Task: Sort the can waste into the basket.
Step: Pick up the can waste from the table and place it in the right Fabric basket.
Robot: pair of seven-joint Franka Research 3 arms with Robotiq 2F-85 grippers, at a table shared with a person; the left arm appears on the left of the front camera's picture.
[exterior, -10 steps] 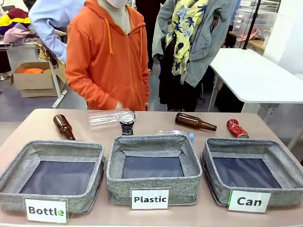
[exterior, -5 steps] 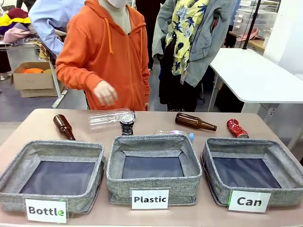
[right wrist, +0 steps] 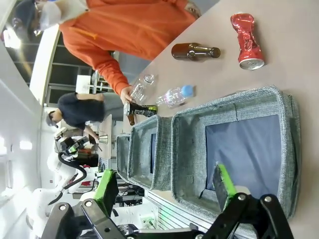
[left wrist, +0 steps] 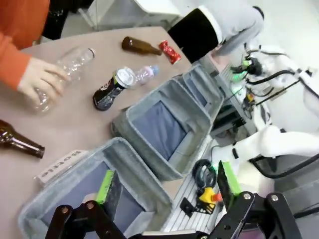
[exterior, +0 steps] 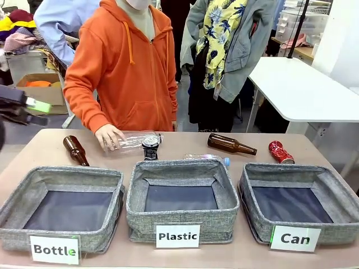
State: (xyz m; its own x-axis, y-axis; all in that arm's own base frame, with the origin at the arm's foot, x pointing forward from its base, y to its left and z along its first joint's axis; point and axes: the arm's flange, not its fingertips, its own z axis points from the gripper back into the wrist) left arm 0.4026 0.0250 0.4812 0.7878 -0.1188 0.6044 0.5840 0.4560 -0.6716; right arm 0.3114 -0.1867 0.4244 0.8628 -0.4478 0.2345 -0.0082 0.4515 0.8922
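The black can (exterior: 150, 145) stands upright at the table's far middle, behind the "Plastic" bin. The crushed red can (exterior: 280, 152) lies at the far right, just behind the grey basket labelled "Can" (exterior: 255, 216). My left gripper (exterior: 38, 112) hovers open at the picture's left edge, above the table. In the left wrist view my left gripper (left wrist: 167, 182) is open over the "Bottle" bin, with the black can (left wrist: 112, 89) and red can (left wrist: 170, 51) farther off. My right gripper (right wrist: 164, 186) is open above the Can basket (right wrist: 189, 144), the red can (right wrist: 246, 40) beyond it.
A person in an orange hoodie rests a hand (exterior: 108, 136) on a clear plastic bottle (exterior: 134, 140) next to the black can. Two brown glass bottles (exterior: 76, 150) (exterior: 230, 145) and a small clear bottle (exterior: 208, 158) lie on the table. The Plastic bin (exterior: 182, 221) and Bottle bin (exterior: 61, 235) stand in front.
The person's hand came down onto the clear plastic bottle. My left gripper has come into the front view at the left edge. The cans have not moved.
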